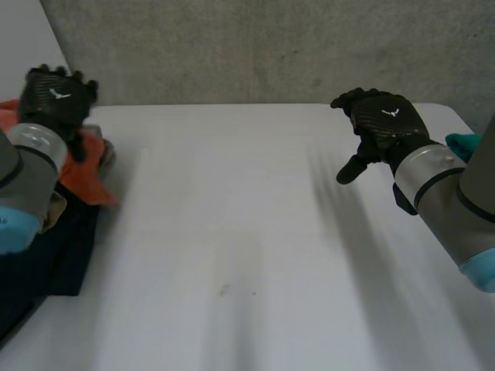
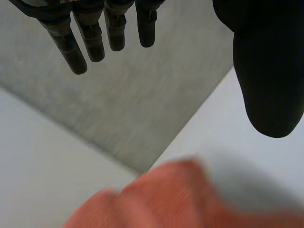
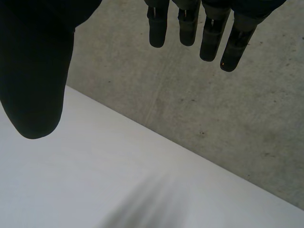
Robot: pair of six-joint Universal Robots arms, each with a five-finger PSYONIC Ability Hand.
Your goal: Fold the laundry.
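Laundry not yet folded.
I had both hands released: left hand (image 1: 56, 97) over the orange cloth (image 1: 83, 179) heaped at the tabletop's (image 1: 247, 232) left edge, right hand (image 1: 383, 124) empty near the right edge; folding probably unstarted.

Robot lab or test cell: plain white table (image 1: 247, 232) on rough grey concrete floor (image 1: 271, 46).

The right hand (image 3: 33, 71) has its fingers (image 3: 210, 40) straight, spread well away from the thumb. Under the palm lies the white table (image 3: 85, 180). Past the fingertips lies a grey floor (image 3: 213, 123).
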